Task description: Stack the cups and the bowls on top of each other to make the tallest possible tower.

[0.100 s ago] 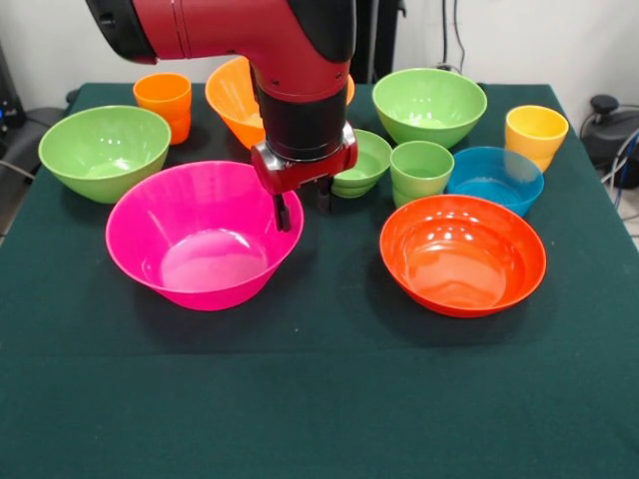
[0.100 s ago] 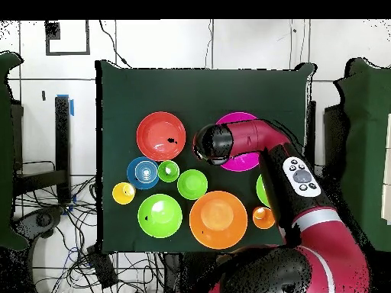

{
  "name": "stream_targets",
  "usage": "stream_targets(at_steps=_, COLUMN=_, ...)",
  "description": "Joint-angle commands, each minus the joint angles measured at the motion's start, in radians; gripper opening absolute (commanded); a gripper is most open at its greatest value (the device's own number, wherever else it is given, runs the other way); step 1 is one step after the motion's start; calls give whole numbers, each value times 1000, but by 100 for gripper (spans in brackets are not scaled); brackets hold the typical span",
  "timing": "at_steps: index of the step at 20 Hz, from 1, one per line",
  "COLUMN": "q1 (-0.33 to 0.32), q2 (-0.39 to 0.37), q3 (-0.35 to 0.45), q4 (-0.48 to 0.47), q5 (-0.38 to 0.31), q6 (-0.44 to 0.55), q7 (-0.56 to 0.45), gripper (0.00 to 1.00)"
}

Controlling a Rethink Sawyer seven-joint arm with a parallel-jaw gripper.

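My gripper [image 1: 302, 203] hangs with fingers spread, holding nothing, at the far right rim of the pink bowl [image 1: 200, 239]. That bowl is large, glossy and flared, sitting upright and empty on the green cloth [image 1: 319, 399], left of the red-orange bowl [image 1: 462, 254].

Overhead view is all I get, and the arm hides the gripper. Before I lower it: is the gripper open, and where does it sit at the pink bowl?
Observer: Open. The gripper hangs at the pink bowl's rim on the red-orange bowl's side, apparently with one finger inside and one outside.
Operator: Is anything in that bowl?
Observer: No, it is empty.
Operator: What is the green thing under the arm?
Observer: A light green bowl, upright and empty, apart from the pink one.
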Motion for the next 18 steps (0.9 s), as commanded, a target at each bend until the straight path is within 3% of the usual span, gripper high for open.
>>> stream_targets(at_steps=1, q1=21, q2=51, q3=18, q4=-38, q5=-76, q6=-4, q7=-149, gripper=0)
stream_targets(at_steps=18, q1=5, q2=46, q3=54, q4=-37, q5=-50, q6=4, q7=-182, gripper=0)
